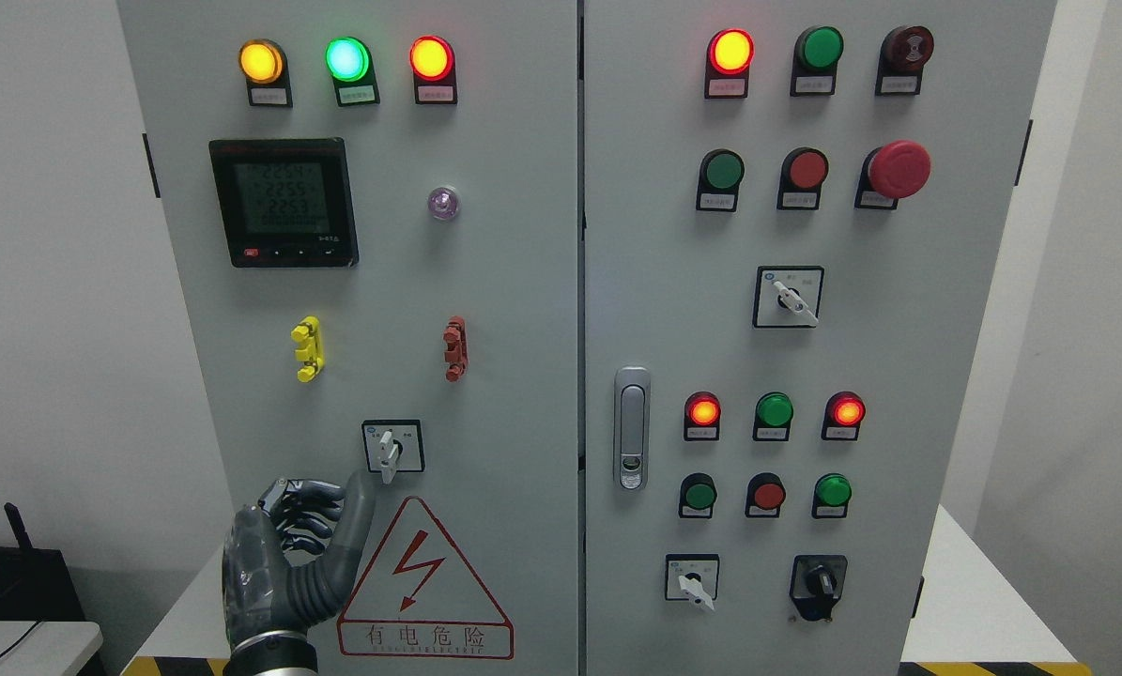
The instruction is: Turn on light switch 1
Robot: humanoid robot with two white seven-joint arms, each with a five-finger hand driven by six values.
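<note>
Head view, grey two-door electrical cabinet (523, 310) on a white tabletop (983, 610).

Left door: yellow lamp (261, 61), green lamp (347, 59) and red lamp (431, 57) along the top, all lit; digital meter (284, 203) below them; rotary selector switch (391, 447) low on the door (white handle pointing down, slightly left), directly above the red warning triangle (424, 587).

Right door: rows of red and green indicator lamps and buttons, a red mushroom stop button (899, 169), three further selector switches, and a door latch (631, 428) at its left edge.

Left hand (302, 545): rises from the lower left, four fingers curled together holding nothing, thumb (361, 512) extended upward with its tip just beside the selector switch's lower left corner; contact cannot be told.
</note>
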